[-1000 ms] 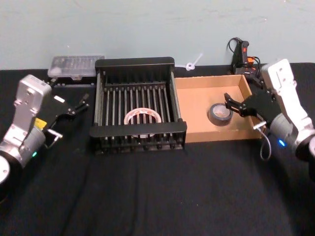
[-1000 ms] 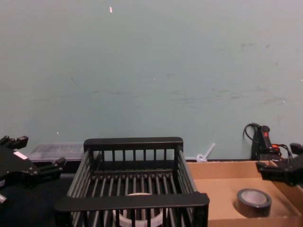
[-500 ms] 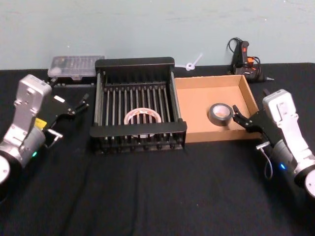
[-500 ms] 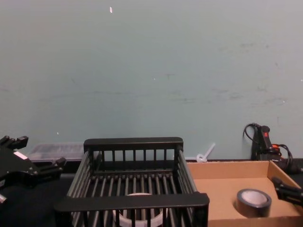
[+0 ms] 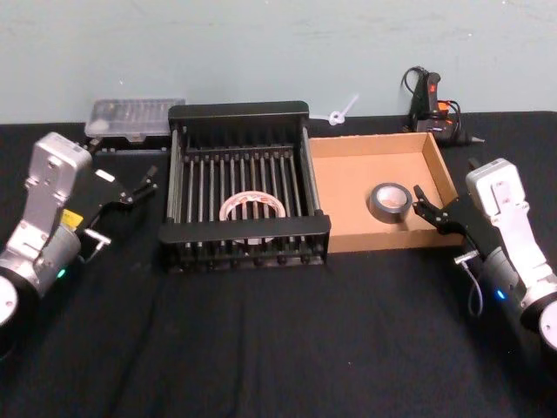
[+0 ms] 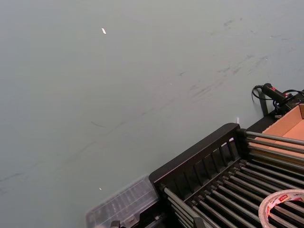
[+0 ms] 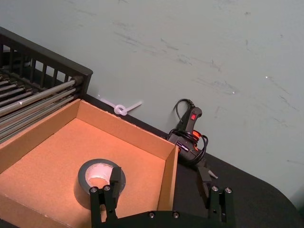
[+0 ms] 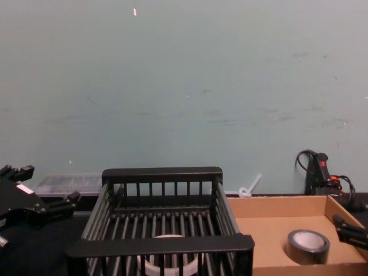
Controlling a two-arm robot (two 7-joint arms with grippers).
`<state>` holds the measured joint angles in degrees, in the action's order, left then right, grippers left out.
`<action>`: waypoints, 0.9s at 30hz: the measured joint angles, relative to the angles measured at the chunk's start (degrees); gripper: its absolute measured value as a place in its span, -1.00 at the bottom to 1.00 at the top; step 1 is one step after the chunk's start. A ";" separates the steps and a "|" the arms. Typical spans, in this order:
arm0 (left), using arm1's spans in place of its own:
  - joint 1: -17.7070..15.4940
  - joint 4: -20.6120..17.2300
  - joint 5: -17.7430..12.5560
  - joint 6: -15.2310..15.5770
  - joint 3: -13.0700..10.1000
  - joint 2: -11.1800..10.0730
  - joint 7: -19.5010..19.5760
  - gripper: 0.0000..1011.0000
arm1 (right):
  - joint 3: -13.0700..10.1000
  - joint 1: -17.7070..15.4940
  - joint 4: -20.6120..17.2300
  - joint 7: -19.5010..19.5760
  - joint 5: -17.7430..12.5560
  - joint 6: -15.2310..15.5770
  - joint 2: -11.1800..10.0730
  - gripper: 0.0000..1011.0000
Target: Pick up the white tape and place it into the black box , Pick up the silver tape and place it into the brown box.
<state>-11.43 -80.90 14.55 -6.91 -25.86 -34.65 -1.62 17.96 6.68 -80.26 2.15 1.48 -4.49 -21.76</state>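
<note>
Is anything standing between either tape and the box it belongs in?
No, nothing visible does: each tape already lies in its box. The white tape lies on the slatted floor of the black box, and the silver tape lies on the floor of the brown box. The right gripper, open, sits at that box's right wall; the left gripper is parked left.

No legible text, label, brand or number anywhere. Red printed marks on the inner core of the white tape (image 6: 285,203) — lower right of the left wrist view — too small to read, likewise the reddish specks at centre of the head view.
</note>
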 joint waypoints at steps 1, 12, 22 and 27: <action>0.00 0.00 0.00 0.00 0.00 0.00 0.00 0.98 | 0.01 0.00 0.00 0.00 0.00 0.00 -0.01 0.98; 0.00 0.00 0.00 0.00 0.00 0.00 0.00 0.98 | 0.14 0.00 -0.01 -0.04 -0.02 0.04 -0.10 0.98; 0.00 0.00 0.00 0.00 0.00 0.00 0.00 0.98 | 0.20 0.00 -0.01 -0.07 -0.04 0.05 -0.14 0.98; 0.00 0.00 0.00 0.00 0.00 0.00 0.00 0.98 | 0.21 0.00 -0.01 -0.07 -0.05 0.05 -0.16 0.98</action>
<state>-11.43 -80.90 14.55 -6.91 -25.86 -34.64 -1.62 18.17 6.69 -80.27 2.07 1.43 -4.44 -21.92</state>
